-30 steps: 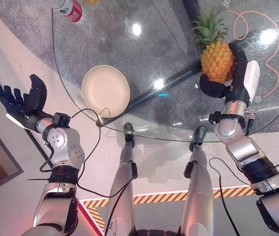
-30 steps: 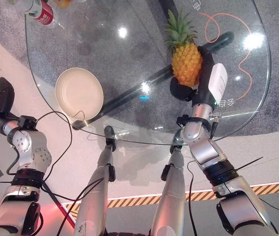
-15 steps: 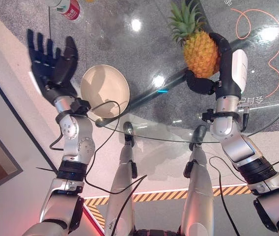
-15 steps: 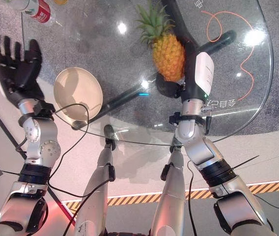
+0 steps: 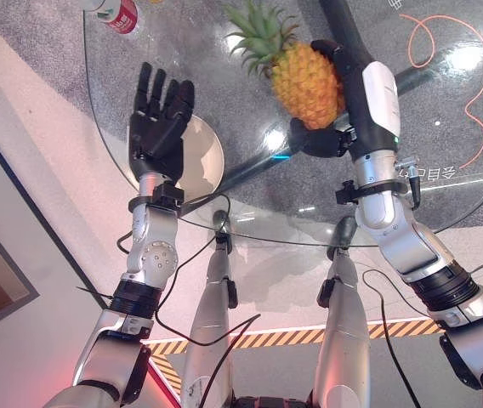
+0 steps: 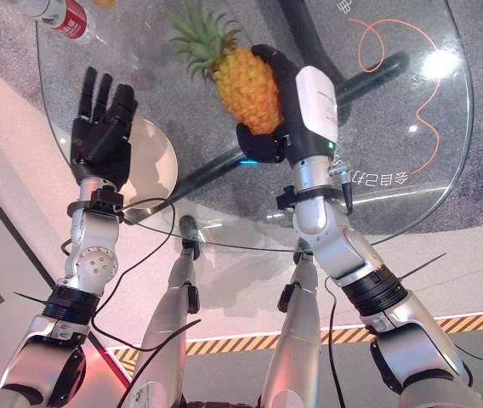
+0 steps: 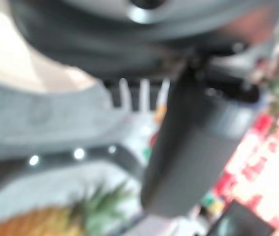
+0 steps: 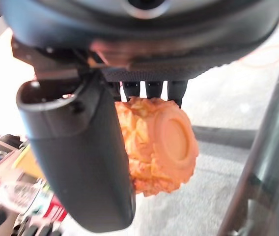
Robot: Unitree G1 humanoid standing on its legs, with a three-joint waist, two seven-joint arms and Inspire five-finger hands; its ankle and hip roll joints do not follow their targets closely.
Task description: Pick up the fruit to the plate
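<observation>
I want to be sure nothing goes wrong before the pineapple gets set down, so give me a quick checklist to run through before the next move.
1. Grip: right hand curled round the pineapple, thumb and fingers on both sides. Ok.
2. Pineapple off the table: held up, tilted, leaves pointing toward the robot's left. Ok.
3. Pineapple over the plate: it hangs to the plate's right, not above it. Not ok.
4. Plate free: left hand hovers open in front of it, covering much of it. Not ok.
5. Plate empty: the covered part cannot be seen. Cannot tell.
6. Bottle at the table's far left edge, away from the path. Ok.
</observation>
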